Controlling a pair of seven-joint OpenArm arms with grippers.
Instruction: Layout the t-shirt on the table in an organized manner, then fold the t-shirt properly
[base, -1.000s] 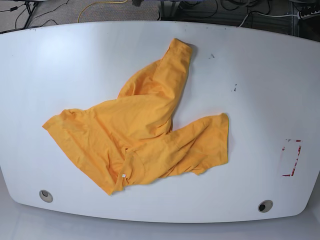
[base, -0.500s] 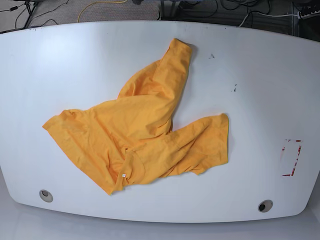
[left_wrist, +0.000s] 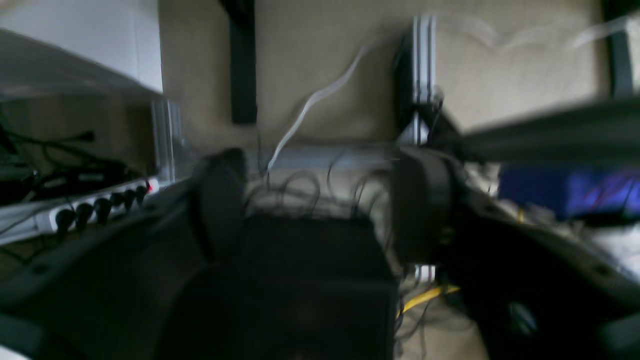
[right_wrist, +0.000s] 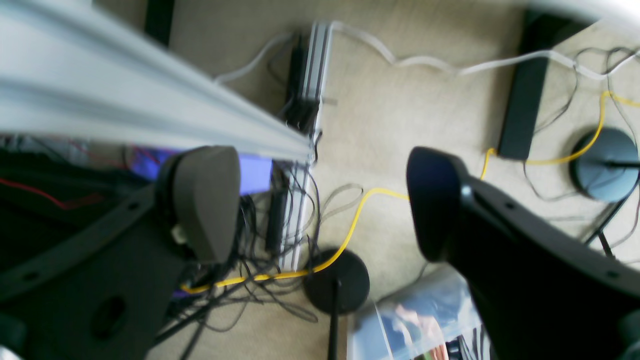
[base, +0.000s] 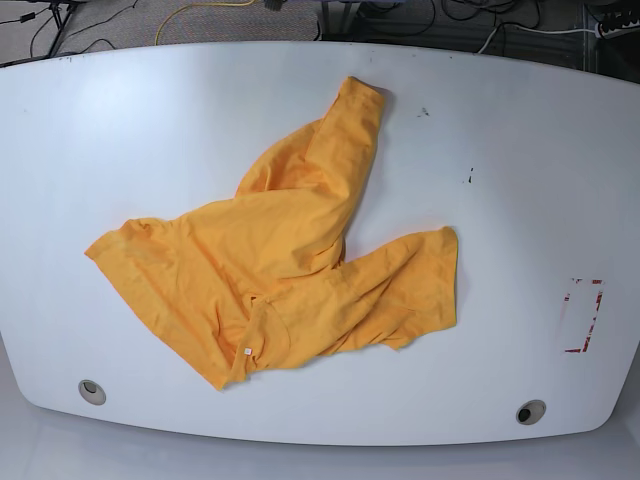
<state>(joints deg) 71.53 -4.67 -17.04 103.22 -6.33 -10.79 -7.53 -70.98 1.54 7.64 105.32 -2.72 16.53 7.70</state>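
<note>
Left gripper (left_wrist: 320, 205): I read its jaws as spread apart with nothing between them; the left wrist view is blurred. Behind it I see beige floor, a white power strip (left_wrist: 95, 210) with dark plugs, and loose cables.

Right gripper (right_wrist: 320, 205): jaws wide apart, nothing held. Past its fingertips (right_wrist: 205, 200) I see carpet, a yellow cable (right_wrist: 350, 225) curving to a round black stand base (right_wrist: 337, 287), and an aluminium rail (right_wrist: 150, 115) crossing the upper left.

Neither gripper appears in my base view.

T-shirt (base: 280, 265): orange-yellow, lying crumpled and partly doubled over itself, left of the middle of the table (base: 520, 200). One part reaches toward the far edge, another spreads to the right; a small white label (base: 247, 350) shows near the near edge.

Table: glossy white, with a grey grommet hole (base: 92, 391) at near left and another grommet hole (base: 530, 411) at near right; a red-taped rectangle (base: 583, 315) sits well apart from the shirt, on the right.
</note>
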